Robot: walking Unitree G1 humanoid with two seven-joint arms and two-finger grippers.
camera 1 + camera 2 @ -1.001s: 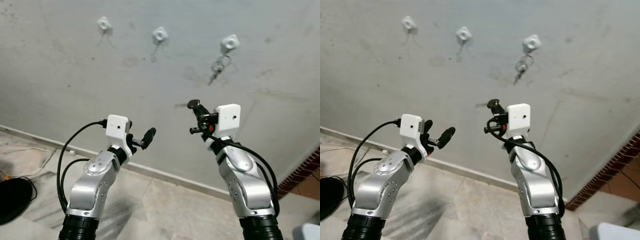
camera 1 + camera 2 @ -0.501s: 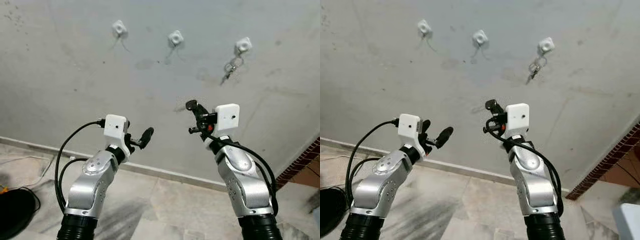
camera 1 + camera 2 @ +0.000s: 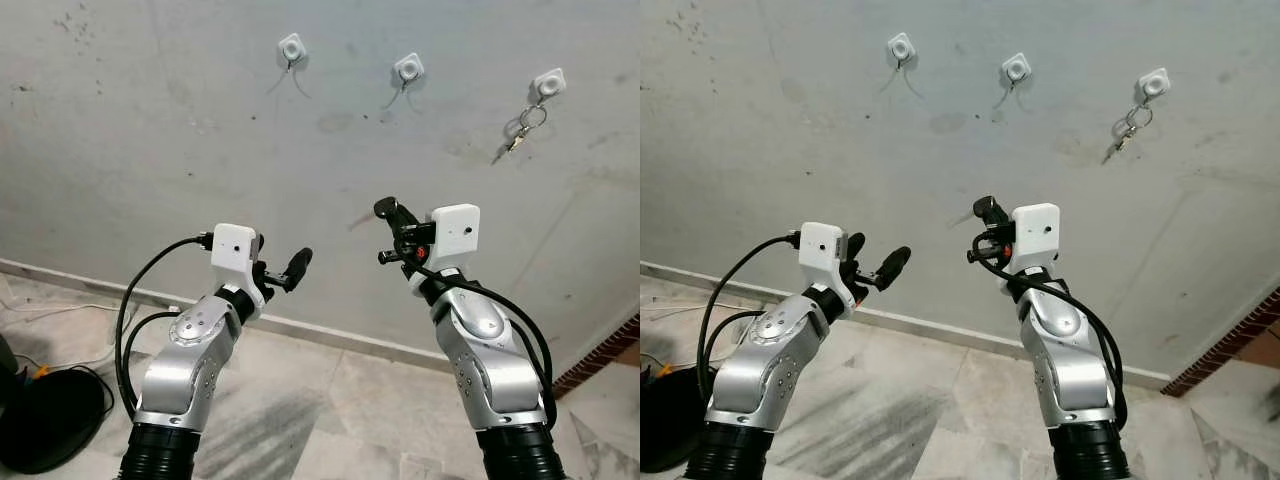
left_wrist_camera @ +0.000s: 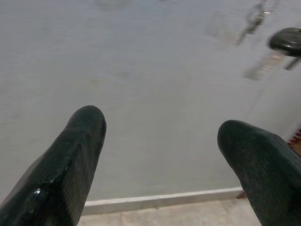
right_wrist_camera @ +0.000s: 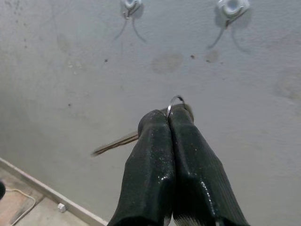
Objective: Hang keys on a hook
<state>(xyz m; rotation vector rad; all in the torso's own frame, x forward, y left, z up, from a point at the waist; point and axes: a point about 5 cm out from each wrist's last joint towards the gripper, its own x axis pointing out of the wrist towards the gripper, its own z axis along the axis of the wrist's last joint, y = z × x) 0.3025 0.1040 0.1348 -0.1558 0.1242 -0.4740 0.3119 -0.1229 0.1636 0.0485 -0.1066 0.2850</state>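
right gripper [image 5: 169, 115]: clamped on keys [image 5: 117, 142]
left gripper [image 4: 164, 141]: wide, empty
left: reach free hook [image 3: 408, 69]

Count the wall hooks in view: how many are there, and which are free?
3. Left hook and middle hook are free; right hook holds a key bunch. The right gripper pinches another key ring below them.

You face a matt grey wall [image 3: 150, 130], rough and stained, with glossy white plastic hooks [image 3: 408, 68]. Shiny metal keys [image 3: 518, 135] hang from one. Your right gripper [image 5: 170, 123] has slightly glossy black rubbery fingers around a bright metal key ring [image 5: 175, 100]; polished stone tiles [image 3: 330, 400] cover the floor.
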